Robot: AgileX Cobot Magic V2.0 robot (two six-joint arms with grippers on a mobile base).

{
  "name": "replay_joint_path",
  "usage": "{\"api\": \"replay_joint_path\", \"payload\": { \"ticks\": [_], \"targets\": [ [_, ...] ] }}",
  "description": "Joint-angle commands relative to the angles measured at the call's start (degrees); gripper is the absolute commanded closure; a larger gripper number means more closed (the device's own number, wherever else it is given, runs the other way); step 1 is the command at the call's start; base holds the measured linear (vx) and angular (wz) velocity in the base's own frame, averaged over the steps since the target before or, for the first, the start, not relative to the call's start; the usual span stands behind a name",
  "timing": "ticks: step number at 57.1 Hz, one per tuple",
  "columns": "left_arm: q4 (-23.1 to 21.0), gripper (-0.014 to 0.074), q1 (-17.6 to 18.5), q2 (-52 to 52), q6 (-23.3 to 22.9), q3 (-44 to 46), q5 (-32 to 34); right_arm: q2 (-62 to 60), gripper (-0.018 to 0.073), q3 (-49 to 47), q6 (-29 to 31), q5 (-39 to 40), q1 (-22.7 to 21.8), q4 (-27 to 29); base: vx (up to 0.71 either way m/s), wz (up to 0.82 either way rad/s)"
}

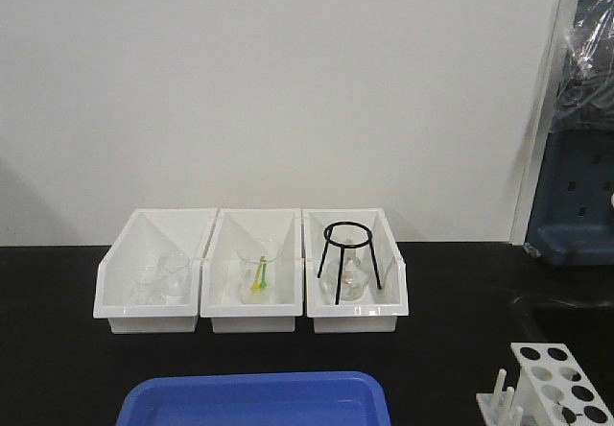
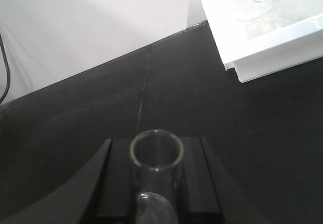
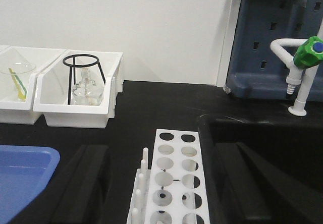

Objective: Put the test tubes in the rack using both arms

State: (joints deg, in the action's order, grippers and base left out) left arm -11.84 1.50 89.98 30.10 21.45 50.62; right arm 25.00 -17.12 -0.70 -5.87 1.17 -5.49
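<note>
Left wrist view first: the left gripper (image 2: 156, 146) was seen at the bottom of the frame, its two dark fingers (image 2: 113, 183) closed in against a clear test tube (image 2: 156, 152). The tube was gripped between them with its open mouth pointed up toward the middle of the frame, over the black table (image 2: 212, 113). A corner of a white bin (image 2: 252, 57) with some glassware in it was caught in the upper right.

In the right wrist view, the right gripper (image 3: 164, 151) was spread wide, one finger at lower left and the other at lower right, with nothing held. The white rack (image 3: 174, 178) was framed between them at bottom centre, with its holes facing up and its pegs along the left side. Whether it was touched by either finger couldn't be told. A black sink (image 3: 262, 133) and a white tap (image 3: 303, 62) with a green knob were seen on the right.

From the front camera, three white bins (image 1: 125, 253) were lined up across the middle of the frame, with a black wire stand (image 1: 348, 248) set in the right-hand one. A blue tray (image 1: 254, 402) was cut off by the bottom edge, and the rack (image 1: 556, 383) was tucked into the lower right corner
</note>
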Motion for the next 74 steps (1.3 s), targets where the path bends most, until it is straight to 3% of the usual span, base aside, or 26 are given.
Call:
{"api": "replay_joint_path", "payload": {
  "ticks": [1, 14, 36, 51, 64, 70, 74],
  "targets": [
    [-0.52, 0.0603, 0.03, -2.75, -0.73, 1.37, 5.6, 0.8, 0.0065, -1.96, 0.05, 5.35, 0.01, -0.4, 0.0, 0.0],
    [-6.33, 0.0602, 0.03, -7.77, -5.19, 1.37, 5.34, 0.8, 0.008, -1.96, 0.05, 5.28, 0.01, -0.35, 0.0, 0.0],
    [-6.51, 0.0602, 0.03, -23.59, -6.58, 2.61, -4.01, 0.8, 0.0083, -1.96, 0.05, 4.06, 0.01, -0.35, 0.0, 0.0],
    [-6.39, 0.0602, 0.03, -32.34, -8.28, 8.97, -12.48, 0.8, 0.0083, -1.96, 0.05, 2.9, 0.01, -0.41, 0.0, 0.0],
    [-4.55, 0.0602, 0.08, -33.91, -26.88, 13.64, -20.46, 0.8, 0.0083, -1.96, 0.11, 4.28, 0.01, -0.43, 0.0, 0.0],
    [0.52, 0.0602, 0.27, -33.78, -37.31, 14.41, -22.63, 2.01, 0.0083, -1.96, 0.7, 0.83, 0.01, -0.58, 0.0, 0.0],
    [7.23, 0.0602, 0.81, -33.32, -45.93, 14.41, -22.99, 4.26, 0.0083, -2.25, 0.7, -2.43, 0.02, -0.05, 0.0, 0.0]
  ]
}}
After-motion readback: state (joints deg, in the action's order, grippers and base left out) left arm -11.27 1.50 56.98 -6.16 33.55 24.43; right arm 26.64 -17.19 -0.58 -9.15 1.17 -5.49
